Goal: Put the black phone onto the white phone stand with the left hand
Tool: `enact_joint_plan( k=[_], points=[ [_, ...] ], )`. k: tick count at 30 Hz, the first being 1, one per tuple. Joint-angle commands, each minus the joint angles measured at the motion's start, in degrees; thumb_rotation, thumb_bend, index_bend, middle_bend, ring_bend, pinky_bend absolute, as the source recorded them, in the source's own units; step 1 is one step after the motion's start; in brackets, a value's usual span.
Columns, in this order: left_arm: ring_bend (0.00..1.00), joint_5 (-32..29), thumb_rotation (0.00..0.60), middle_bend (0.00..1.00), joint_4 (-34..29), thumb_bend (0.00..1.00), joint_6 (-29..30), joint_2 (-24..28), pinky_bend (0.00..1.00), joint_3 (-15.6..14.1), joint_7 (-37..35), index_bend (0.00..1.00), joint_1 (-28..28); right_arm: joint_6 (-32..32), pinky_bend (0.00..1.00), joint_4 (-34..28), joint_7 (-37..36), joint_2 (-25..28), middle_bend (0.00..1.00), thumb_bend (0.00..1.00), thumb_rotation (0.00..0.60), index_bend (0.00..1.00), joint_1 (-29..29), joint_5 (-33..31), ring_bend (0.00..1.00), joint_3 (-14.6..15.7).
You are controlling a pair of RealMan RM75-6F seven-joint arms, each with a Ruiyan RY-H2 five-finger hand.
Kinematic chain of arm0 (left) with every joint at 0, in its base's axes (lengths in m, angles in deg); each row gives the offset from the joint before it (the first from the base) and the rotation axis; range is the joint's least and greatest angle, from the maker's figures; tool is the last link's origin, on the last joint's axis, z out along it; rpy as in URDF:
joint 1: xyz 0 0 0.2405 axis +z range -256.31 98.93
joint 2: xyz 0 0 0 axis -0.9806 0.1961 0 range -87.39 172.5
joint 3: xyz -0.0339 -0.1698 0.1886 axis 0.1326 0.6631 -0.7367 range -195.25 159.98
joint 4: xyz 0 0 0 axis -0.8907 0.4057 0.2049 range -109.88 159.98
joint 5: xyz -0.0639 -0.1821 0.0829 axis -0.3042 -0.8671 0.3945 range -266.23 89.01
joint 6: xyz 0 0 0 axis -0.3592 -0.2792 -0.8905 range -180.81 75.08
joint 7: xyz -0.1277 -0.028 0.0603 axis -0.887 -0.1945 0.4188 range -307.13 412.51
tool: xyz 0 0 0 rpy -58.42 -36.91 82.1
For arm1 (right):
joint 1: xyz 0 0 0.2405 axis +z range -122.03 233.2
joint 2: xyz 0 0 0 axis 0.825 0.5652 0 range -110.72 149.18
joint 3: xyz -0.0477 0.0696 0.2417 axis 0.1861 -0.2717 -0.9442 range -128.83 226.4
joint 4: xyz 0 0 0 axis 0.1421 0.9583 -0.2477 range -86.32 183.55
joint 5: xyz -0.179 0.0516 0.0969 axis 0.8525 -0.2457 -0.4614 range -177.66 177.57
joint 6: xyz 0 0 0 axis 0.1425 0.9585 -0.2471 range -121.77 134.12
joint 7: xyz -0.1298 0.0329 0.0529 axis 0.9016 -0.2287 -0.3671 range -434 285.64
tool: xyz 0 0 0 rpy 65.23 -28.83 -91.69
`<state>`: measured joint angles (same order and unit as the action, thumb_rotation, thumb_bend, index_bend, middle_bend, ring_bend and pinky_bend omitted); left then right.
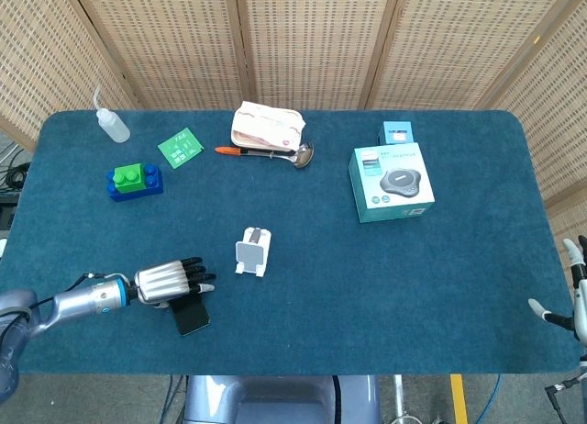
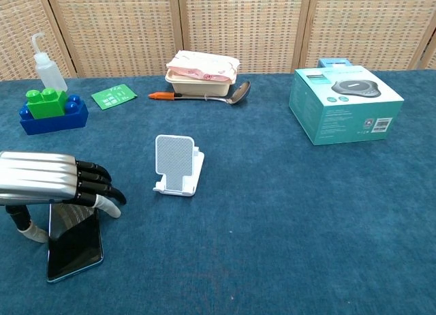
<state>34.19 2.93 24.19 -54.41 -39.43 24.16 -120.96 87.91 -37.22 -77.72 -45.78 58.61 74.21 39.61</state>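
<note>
The black phone lies flat on the blue table, screen up, near the front left. My left hand hovers over the phone's far end, palm down, with its dark fingertips bending downward. Its thumb reaches down beside the phone's left edge. Nothing is gripped. The white phone stand stands empty a short way to the right of and beyond that hand. My right hand shows only partly at the right edge of the head view, off the table, fingers apart and holding nothing.
At the back left are a blue and green toy block, a squeeze bottle and a green card. A food box with an orange-tipped ladle sits at the back centre. A teal box stands on the right.
</note>
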Motion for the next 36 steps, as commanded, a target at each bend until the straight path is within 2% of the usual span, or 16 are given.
enact_joint_plan(
  k=[1, 3, 6, 17, 27, 33, 34, 36],
  points=[
    [0.44, -0.4, 0.6, 0.4, 0.1, 0.23, 0.4, -0.5, 0.23, -0.1, 0.0, 0.34, -0.1, 0.0, 0.0, 0.0, 0.0, 0.0, 0.0, 0.05, 0.6, 0.04, 0.0, -0.1, 0.0, 0.0],
    [0.52, -0.9, 0.6, 0.46, 0.4, 0.24, 1.1, -0.7, 0.33, -0.2, 0.0, 0.41, 0.1, -0.1, 0.0, 0.0, -0.2, 0.1, 0.0, 0.05, 0.6, 0.04, 0.0, -0.1, 0.0, 0.0],
    [0.53, -1.6, 0.6, 0.48, 1.0, 0.24, 2.4, -0.7, 0.37, -0.3, 0.4, 0.43, 0.7, -0.1, 0.0, -0.1, -0.4, 0.2, 0.0, 0.05, 0.6, 0.04, -0.1, -0.1, 0.0, 0.0],
    [0.53, -5.1, 0.6, 0.48, -1.8, 0.22, 8.1, 1.8, 0.37, 2.1, 2.6, 0.44, 0.8, 0.2, 0.0, -0.5, -1.8, 0.8, 0.0, 0.05, 0.6, 0.04, -0.5, 0.5, 0.0, 0.1],
    [0.53, -5.6, 0.6, 0.48, -13.7, 0.21, 12.5, 7.5, 0.37, 5.2, 11.7, 0.44, -3.9, 0.7, 0.0, -0.6, -3.8, 1.6, 0.0, 0.05, 0.6, 0.04, -0.9, 0.9, 0.0, 0.1],
    [0.53, -3.2, 0.6, 0.48, -25.4, 0.18, 13.1, 12.7, 0.37, 8.3, 24.8, 0.44, -9.0, 0.9, 0.0, -0.6, -5.3, 2.1, 0.0, 0.05, 0.6, 0.04, -1.2, 1.2, 0.0, 0.1],
    [0.53, 1.3, 0.6, 0.48, -25.9, 0.17, 14.1, 13.6, 0.37, 10.0, 36.4, 0.44, -12.5, 1.0, 0.0, -0.6, -5.9, 2.3, 0.0, 0.05, 0.6, 0.04, -1.3, 1.3, 0.0, 0.1],
    [0.53, 3.3, 0.6, 0.48, -28.4, 0.16, 12.0, 14.5, 0.37, 10.6, 43.2, 0.44, -14.3, 1.0, 0.0, -0.5, -6.4, 2.4, 0.0, 0.05, 0.6, 0.04, -1.4, 1.4, 0.0, 0.2]
  ],
)
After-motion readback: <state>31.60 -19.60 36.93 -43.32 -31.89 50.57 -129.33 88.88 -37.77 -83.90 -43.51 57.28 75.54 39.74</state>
